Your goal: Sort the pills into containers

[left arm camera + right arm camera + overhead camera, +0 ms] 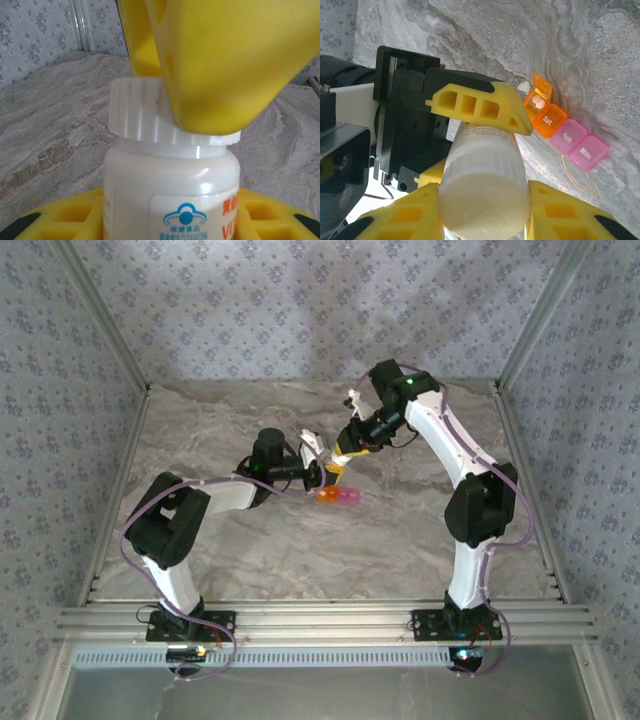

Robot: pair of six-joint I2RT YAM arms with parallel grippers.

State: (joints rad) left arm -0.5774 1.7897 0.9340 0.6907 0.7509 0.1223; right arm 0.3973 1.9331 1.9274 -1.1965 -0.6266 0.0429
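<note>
Your left tool (170,222) is clamped on the body of a small white bottle (170,175). Its yellow fingers (65,220) sit on either side of the bottle's lower half, jaws partway closed and pressing the plastic. Your right tool (485,212) is closed on the ribbed white cap (485,200) of that same bottle, one finger on each side. In the left wrist view a right-tool finger covers part of the cap. The bottle is held up off the tabletop (300,560), between the two tools, near the middle.

The containers (337,497) lie on the tabletop just beside the left tool, on its near side, and clear of both tools. In the right wrist view they form a short row, orange at one end and pink at the other. The end orange compartment has its lid (542,86) flipped up. Small white bits inside it are probably pills (537,101), though they are too small to be sure. The other lids are shut.
</note>
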